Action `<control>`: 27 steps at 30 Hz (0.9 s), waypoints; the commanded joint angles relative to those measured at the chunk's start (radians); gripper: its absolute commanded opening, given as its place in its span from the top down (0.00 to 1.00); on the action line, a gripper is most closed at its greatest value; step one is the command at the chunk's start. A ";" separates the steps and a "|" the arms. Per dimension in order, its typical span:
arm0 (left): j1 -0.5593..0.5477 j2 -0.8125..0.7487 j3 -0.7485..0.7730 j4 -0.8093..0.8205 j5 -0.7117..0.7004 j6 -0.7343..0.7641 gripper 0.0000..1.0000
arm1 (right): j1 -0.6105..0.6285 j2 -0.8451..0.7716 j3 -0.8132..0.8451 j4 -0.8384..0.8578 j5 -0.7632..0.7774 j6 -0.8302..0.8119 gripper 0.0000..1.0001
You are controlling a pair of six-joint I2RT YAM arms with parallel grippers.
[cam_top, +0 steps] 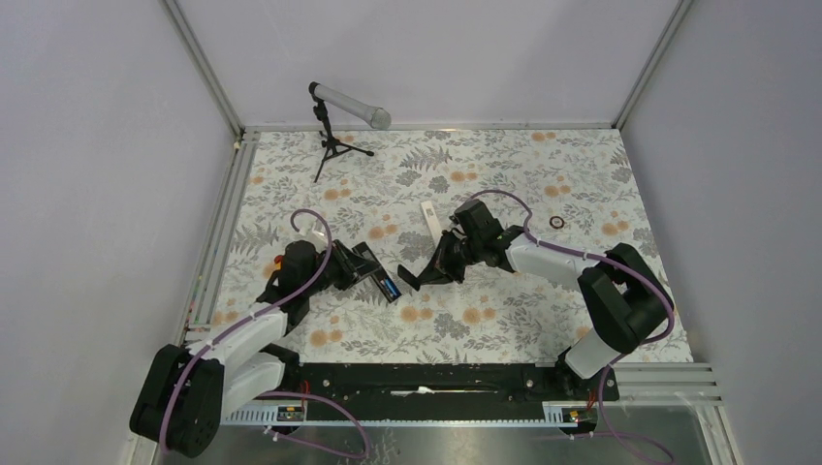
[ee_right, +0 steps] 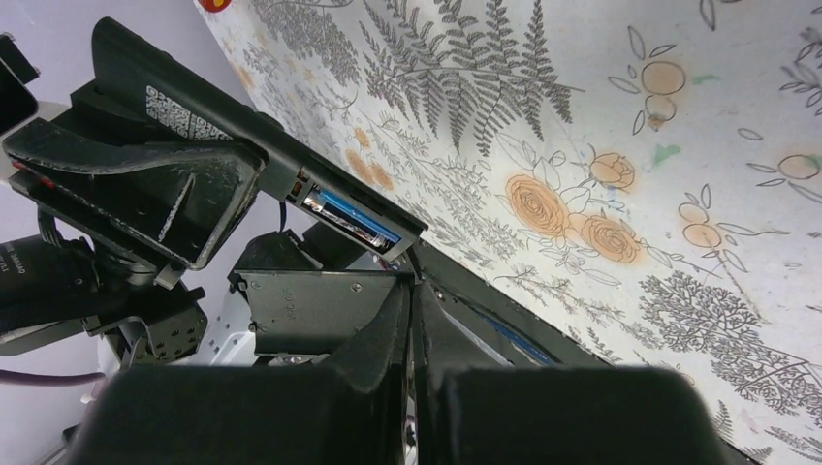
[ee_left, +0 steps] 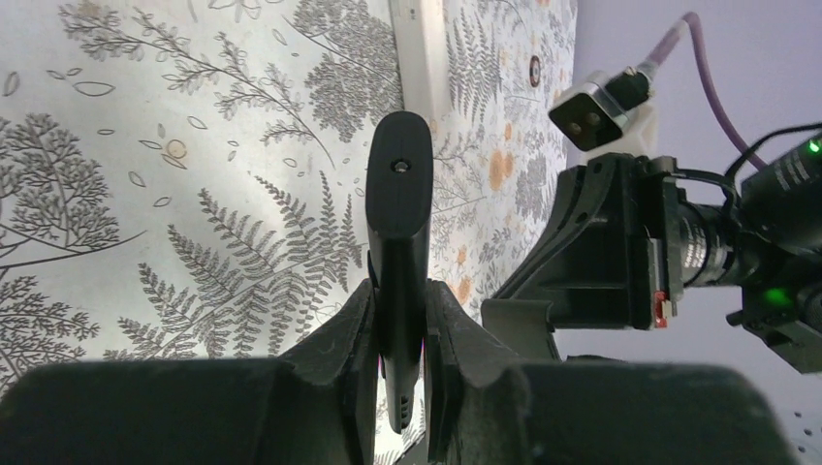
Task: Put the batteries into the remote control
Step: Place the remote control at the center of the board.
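Top external: left arm (cam_top: 247, 331) low, jaws around remote (cam_top: 374, 270).

Your left arm (cam_top: 247, 334) reaches forward and inward from its base, elbow bent, forearm low over the table. Left gripper (ee_left: 399, 320) is clamped on the remote control (ee_left: 397, 213), one finger on each long side, with the body sticking out past the fingertips. Your right arm (cam_top: 601, 300) folds back toward centre, wrist angled down and left. Right gripper (ee_right: 411, 300) has its fingers pressed together with only a thin seam between them and nothing visible in it. The grippers point at each other, tips close. Can't tell if they touch.
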 commanded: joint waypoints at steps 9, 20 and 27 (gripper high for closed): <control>-0.140 0.257 0.022 0.340 -0.279 -0.249 0.97 | -0.013 -0.081 -0.001 -0.055 0.094 -0.041 1.00; -0.228 0.376 0.050 0.312 -0.425 -0.359 0.80 | -0.039 -0.160 -0.041 -0.086 0.136 -0.052 1.00; -0.268 0.390 0.013 0.294 -0.531 -0.447 0.77 | -0.047 -0.196 -0.062 -0.094 0.144 -0.053 1.00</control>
